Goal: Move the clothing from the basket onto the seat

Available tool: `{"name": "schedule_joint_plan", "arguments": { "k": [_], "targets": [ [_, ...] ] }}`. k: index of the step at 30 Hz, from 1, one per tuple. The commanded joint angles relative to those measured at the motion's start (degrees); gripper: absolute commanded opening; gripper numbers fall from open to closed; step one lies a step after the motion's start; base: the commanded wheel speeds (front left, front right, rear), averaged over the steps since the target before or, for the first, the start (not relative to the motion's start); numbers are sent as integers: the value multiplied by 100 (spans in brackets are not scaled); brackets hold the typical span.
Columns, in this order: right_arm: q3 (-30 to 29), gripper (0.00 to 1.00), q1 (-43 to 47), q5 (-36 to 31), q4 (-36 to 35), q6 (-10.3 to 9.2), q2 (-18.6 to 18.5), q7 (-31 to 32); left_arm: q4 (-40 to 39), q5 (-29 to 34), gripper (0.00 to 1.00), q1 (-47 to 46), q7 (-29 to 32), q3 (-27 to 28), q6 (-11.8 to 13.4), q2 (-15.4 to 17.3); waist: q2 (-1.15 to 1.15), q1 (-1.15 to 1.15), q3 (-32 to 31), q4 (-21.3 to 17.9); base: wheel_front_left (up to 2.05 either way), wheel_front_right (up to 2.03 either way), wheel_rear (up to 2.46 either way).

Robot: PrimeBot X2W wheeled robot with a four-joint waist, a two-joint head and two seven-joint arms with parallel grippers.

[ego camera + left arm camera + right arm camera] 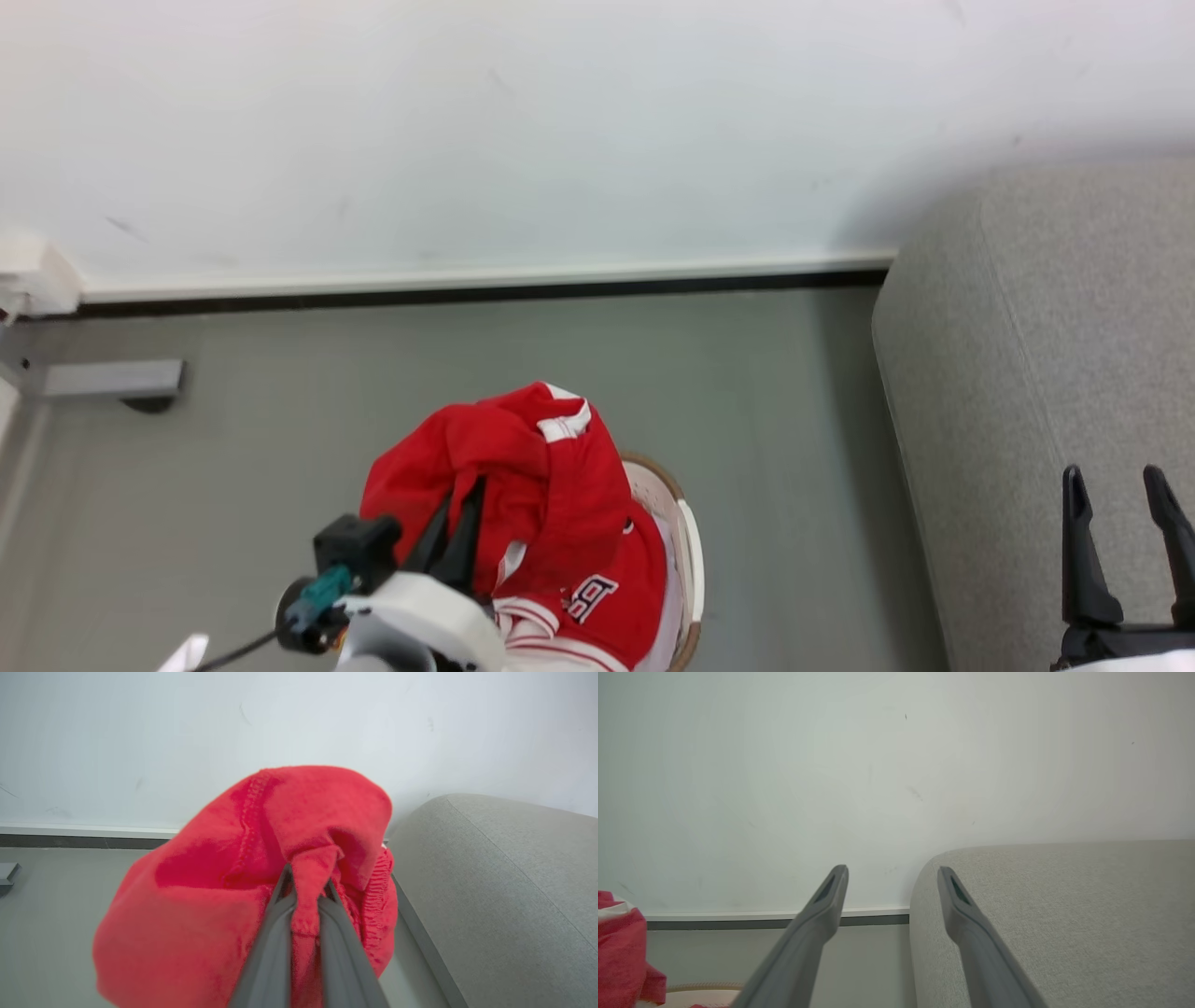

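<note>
The left end effector (462, 509) was clamped shut on a fold of the red clothing (551, 476), which was draped over it, its lower part hanging into the basket (691, 551) just beneath. The seat (1046, 373) lay well off to that end effector's right, with a strip of floor (794, 420) between. The right end effector (1120, 485), spread wide and empty, was seen over the seat's near edge. Since the load was held by the left, a rightward carry was judged to be needed.
</note>
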Motion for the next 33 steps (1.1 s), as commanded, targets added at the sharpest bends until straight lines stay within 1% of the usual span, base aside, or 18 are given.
{"name": "schedule_joint_plan", "arguments": {
  "k": [1, 6, 10, 14, 28, 33],
  "targets": [
    [-9, 100, 130, 7, 9, -12, -37, -20, -182, 24, 0, 214, -3, 68, -11, 19, 0, 2, -303, 110, 0, 0, 0],
    [60, 100, 356, -16, 58, -12, -43, -20, -659, 140, 0, 791, -4, 208, -27, 19, 0, 2, -621, 134, 0, 0, 0],
    [106, 100, 532, -30, 92, -12, -36, -20, -844, 130, 0, 1179, -4, 350, -18, 19, 0, 2, -850, 150, 0, 0, 0],
    [169, 100, 621, -24, 86, -12, -24, -20, -925, 154, 0, 1359, -4, 399, -45, 19, 0, 2, -927, 206, 0, 0, 0],
    [289, 100, 574, -32, 12, -12, -88, -20, -989, 229, 0, 1273, -4, 424, -86, 18, 0, 2, -978, 315, 0, 0, 0],
    [539, 100, 458, -75, -129, -12, -228, -20, -1090, 264, 0, 1192, -4, 409, -112, 18, 0, 2, -968, 333, 0, 0, 0]
  ]
}}
